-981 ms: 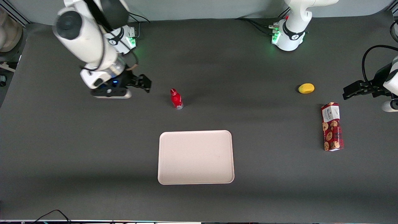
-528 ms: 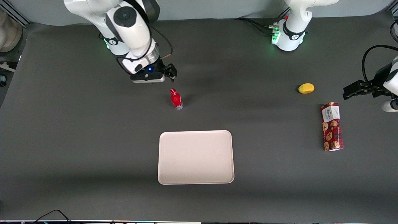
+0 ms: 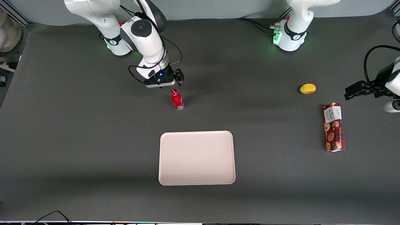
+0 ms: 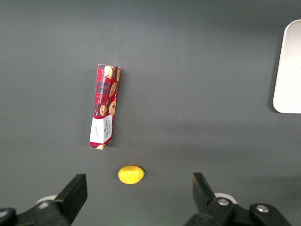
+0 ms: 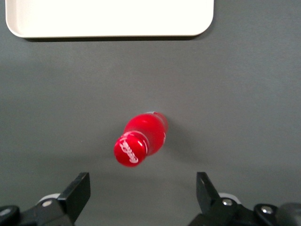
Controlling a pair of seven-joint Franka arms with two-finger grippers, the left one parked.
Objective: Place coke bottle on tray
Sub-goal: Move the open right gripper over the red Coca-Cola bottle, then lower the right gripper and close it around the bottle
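Approach to the bottle, before the grasp.

The gripper [image 3: 179,78] hangs above the table, slightly farther from the front camera than the upright bottle [image 3: 177,99], fingers spread wide and holding nothing, apparently so they can straddle the cap. The bottle stands mid-table; the tray [image 3: 197,157] lies bare nearer the front edge, ready to receive it.

White script lettering curled across the red cap of the coke bottle [image 5: 132,149], too small to spell out. The cookie box [image 4: 104,111] carried a white label panel with print that stayed unreadable.
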